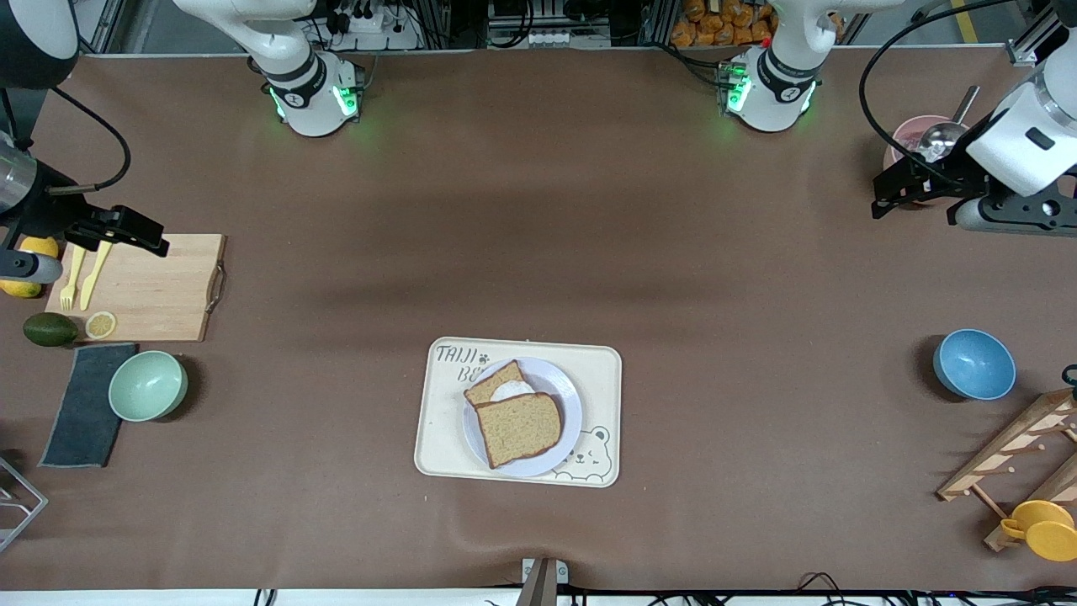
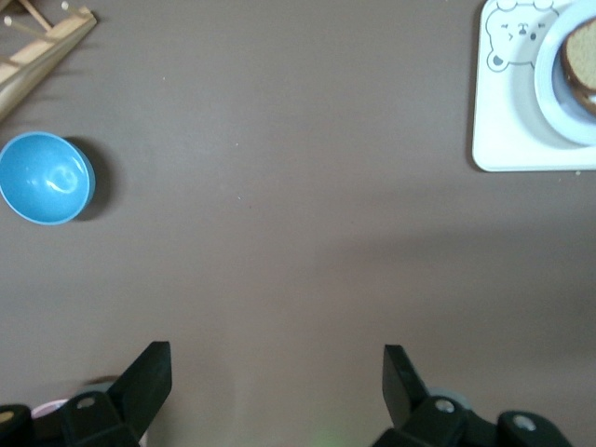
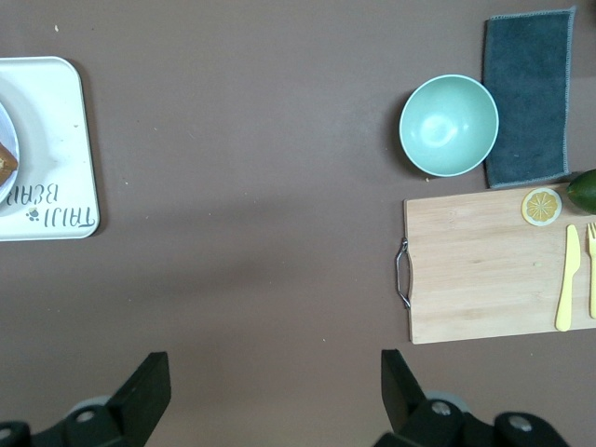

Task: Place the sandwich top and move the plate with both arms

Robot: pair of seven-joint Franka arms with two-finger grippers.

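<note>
The sandwich top (image 1: pixel 519 427), a plain brown bread slice, lies on the lavender-white plate (image 1: pixel 570 404), partly over the slice with the fried egg (image 1: pixel 505 387). The plate sits on the cream bear tray (image 1: pixel 602 379) at mid table. My left gripper (image 1: pixel 883 195) is open and empty, up in the air beside the pink bowl at the left arm's end. My right gripper (image 1: pixel 151 238) is open and empty over the cutting board at the right arm's end. The left wrist view shows open fingers (image 2: pixel 277 372) and the plate's edge (image 2: pixel 551 93). The right wrist view shows open fingers (image 3: pixel 277 377) and the tray (image 3: pixel 56 168).
A wooden cutting board (image 1: pixel 160 286) holds a yellow fork, knife and lemon slice. Near it are an avocado (image 1: pixel 49 329), a green bowl (image 1: pixel 148 385) and a dark cloth (image 1: pixel 84 404). A blue bowl (image 1: pixel 974 364), a pink bowl with ladle (image 1: pixel 913 139) and a wooden rack (image 1: pixel 1018 446) stand at the left arm's end.
</note>
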